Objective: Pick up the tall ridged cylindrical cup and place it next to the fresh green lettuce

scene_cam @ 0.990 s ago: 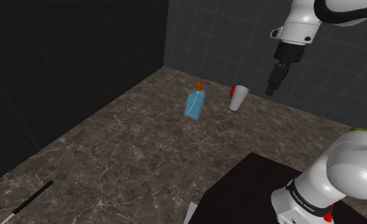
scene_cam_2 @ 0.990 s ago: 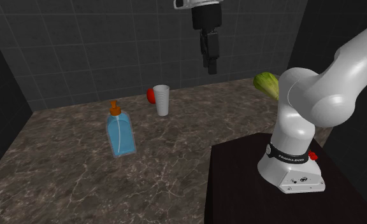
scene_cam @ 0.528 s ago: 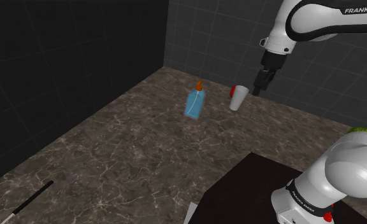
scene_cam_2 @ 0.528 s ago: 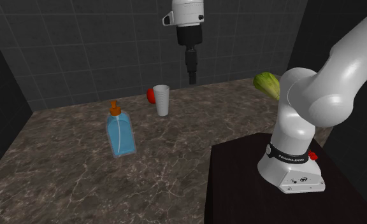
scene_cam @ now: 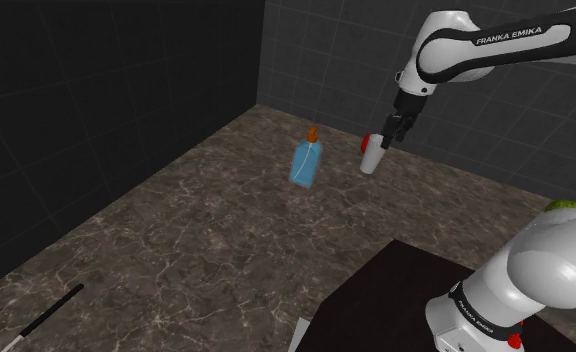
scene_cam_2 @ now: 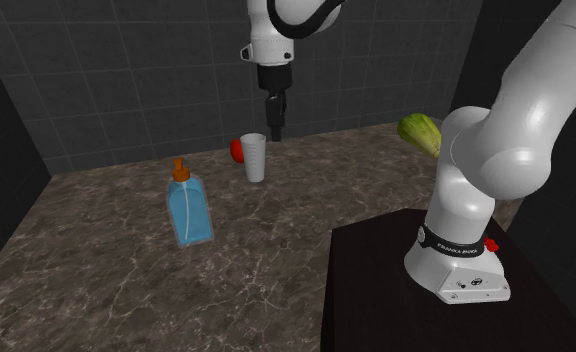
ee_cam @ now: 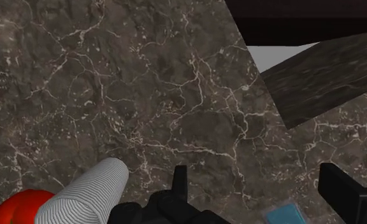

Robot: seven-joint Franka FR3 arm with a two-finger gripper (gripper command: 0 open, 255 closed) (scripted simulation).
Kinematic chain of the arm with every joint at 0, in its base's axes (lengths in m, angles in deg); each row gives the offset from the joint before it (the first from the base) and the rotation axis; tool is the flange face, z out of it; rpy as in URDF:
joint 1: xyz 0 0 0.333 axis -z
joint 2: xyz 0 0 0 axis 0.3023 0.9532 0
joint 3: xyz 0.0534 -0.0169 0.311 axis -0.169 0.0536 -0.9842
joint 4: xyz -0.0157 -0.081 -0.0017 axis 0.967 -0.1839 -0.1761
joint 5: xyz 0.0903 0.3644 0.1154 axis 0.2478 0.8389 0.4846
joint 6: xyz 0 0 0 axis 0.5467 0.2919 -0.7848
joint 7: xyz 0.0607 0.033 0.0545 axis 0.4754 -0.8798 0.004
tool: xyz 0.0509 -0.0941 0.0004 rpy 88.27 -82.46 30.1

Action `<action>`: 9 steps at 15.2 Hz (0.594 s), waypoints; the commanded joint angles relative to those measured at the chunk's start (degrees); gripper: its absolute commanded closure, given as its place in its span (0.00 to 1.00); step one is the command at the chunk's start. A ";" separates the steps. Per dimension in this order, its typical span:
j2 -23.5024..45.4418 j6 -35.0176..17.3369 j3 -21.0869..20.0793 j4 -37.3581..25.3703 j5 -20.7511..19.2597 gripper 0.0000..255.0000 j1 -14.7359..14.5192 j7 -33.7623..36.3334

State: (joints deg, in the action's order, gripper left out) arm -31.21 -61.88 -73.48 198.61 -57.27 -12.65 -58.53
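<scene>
1. In the shoulder view the gripper [scene_cam: 388, 135] has come down and leftward from the upper right, and now hangs just beside the cup [scene_cam: 373, 156].
2. In the second exterior view it [scene_cam_2: 274, 128] has moved from top centre to left of centre, just right of the cup's [scene_cam_2: 254, 158] rim.
3. The arm [scene_cam: 496, 47] has stretched out across the shoulder view's upper right.

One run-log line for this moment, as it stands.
gripper: open, empty | white ridged cup: upright on dark veined counter, beside gripper, not grasped | green lettuce: apart from cup | placing: not yet done
</scene>
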 commanded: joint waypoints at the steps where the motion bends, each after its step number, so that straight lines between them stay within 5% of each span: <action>1: 4.18 -3.56 1.13 -1.50 -0.25 0.00 0.59 -0.63; 9: 19.16 -13.51 4.81 -9.66 0.95 0.00 2.86 -3.41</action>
State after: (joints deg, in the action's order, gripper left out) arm -14.05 -74.18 -69.05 190.17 -56.62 -10.06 -61.62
